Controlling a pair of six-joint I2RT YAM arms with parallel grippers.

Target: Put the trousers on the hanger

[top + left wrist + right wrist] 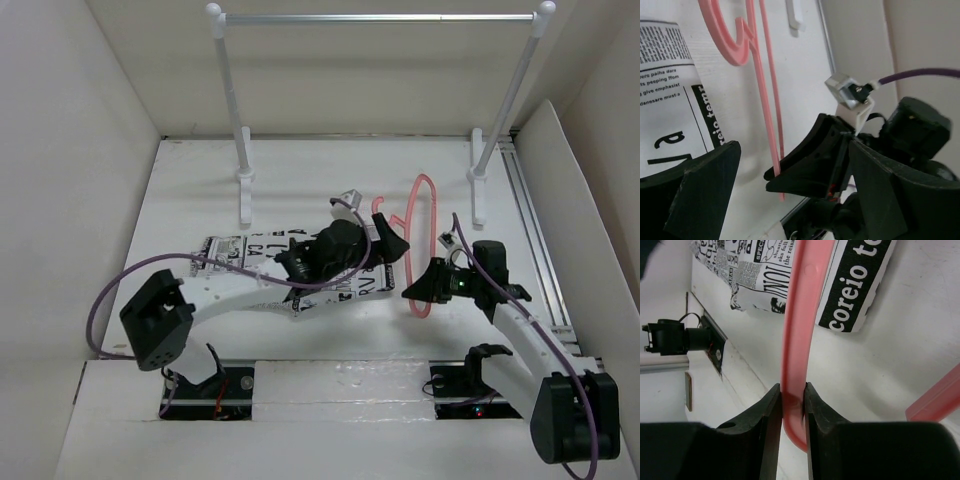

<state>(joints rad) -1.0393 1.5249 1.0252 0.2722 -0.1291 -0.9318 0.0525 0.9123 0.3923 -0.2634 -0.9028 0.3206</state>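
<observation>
Trousers (235, 248) lie left-to-right, one end just left of the hanger (797, 315) clenched in the right tool (792, 395); left tool (383, 240), released, hangs above that end.

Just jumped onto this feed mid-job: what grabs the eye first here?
The pink hanger stands out right of centre on the white table, one bar pinched in the right gripper. Left of it the newspaper-print trousers lie spread mid-table, the left gripper open over their right end near the hanger's hook.
</observation>
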